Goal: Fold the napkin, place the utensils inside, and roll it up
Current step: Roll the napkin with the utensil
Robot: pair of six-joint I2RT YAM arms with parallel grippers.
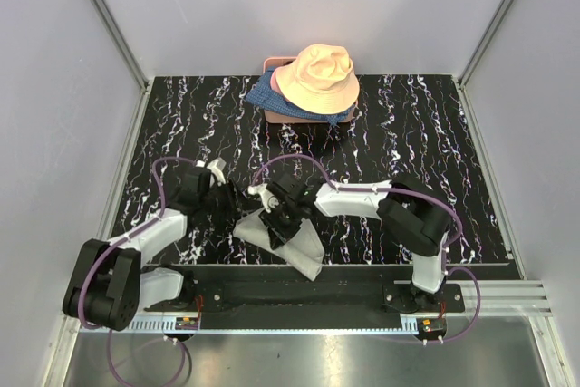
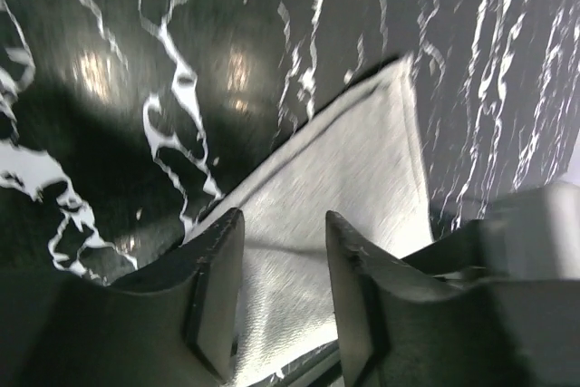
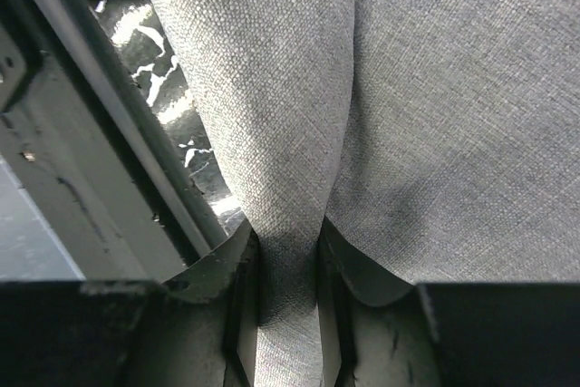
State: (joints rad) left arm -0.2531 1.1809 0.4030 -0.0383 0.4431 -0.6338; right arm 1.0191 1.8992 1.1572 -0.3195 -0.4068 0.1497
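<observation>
Firmly, right hand pinches a napkin fold, left hand gapes open; a hat tops the far box.

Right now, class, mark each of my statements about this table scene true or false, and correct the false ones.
1. The right gripper pinches a fold of the napkin. True.
2. The left gripper is clamped on the napkin. False: its jaws stand apart over it.
3. The peach hat sits on blue fabric at the far edge of the table. True.
4. The napkin lies beside the hat. False: it lies at the near edge.
</observation>
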